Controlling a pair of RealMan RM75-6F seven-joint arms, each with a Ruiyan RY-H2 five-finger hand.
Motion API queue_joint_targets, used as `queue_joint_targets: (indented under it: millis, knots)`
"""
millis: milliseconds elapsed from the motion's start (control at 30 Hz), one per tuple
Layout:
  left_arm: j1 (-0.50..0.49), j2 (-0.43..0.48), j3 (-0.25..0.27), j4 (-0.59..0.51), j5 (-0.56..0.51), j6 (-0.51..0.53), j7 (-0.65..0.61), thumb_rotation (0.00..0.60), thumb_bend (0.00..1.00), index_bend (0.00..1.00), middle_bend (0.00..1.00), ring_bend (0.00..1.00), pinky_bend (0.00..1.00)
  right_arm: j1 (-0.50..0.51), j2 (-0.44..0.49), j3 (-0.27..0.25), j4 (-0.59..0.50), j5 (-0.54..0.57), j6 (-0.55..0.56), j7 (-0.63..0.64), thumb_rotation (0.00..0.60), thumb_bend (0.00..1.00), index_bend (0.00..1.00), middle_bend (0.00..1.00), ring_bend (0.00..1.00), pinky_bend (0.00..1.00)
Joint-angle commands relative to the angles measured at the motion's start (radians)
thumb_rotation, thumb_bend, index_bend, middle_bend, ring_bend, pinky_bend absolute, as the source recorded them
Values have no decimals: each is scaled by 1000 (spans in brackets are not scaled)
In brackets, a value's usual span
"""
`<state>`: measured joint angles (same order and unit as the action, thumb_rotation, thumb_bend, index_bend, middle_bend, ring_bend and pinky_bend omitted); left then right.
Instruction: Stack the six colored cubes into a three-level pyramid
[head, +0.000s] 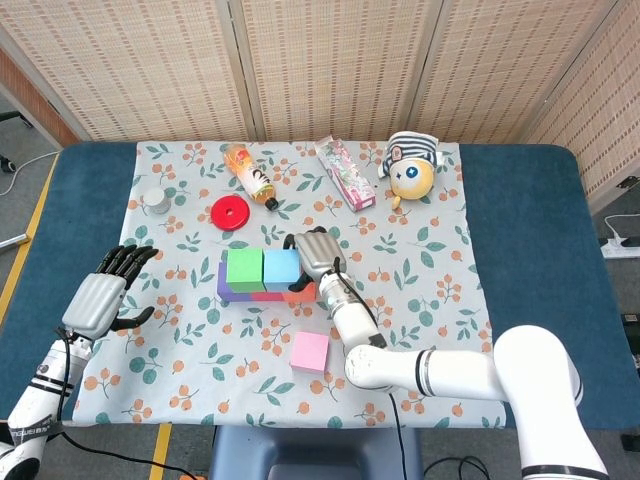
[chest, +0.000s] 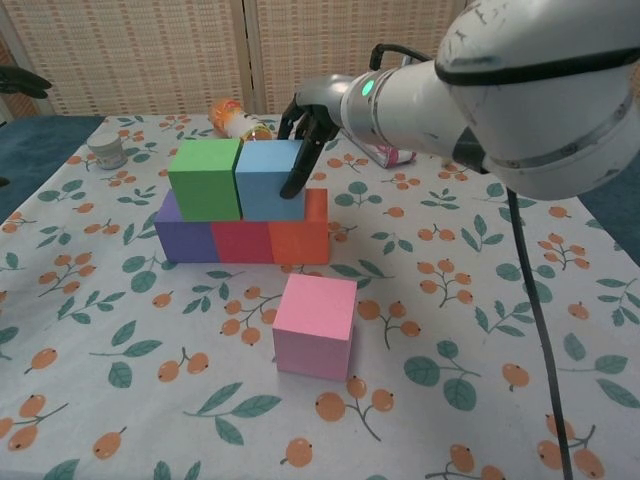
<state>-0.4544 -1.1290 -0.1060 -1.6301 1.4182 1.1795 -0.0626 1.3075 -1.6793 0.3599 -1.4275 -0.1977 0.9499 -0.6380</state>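
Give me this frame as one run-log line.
stage: second level | right hand touching blue cube beside green cube | pink cube loose on cloth | left hand open, idle

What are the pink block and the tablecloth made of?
The pink block looks like foam or painted wood: matte, evenly coloured faces, sharp edges, no shine. Which one, the pictures cannot say. The tablecloth looks like thin printed fabric or plastic sheet, lying flat with a leaf-and-berry pattern.

Green cube (chest: 205, 178), blue cube (chest: 266, 180), purple cube (chest: 182, 236), red cube (chest: 240, 240), orange cube (chest: 298, 238), pink cube (chest: 315, 325); leaf-and-berry patterned cloth (chest: 120, 330).
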Motion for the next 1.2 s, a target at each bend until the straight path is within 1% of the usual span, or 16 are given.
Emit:
queue_joint_targets:
  millis: [33,1200]
  knots:
    - [0,0,0,0,-1,-1,0,600,293,88,65,0,43,0,-2,4,1,0,1,0,600,39,364,416,245,142]
    - [1,4,1,4,-2,-11,-8,600,294,82,52,0,43,-5,-19,25,12,5,1,-14,600,39,335,416,245,141]
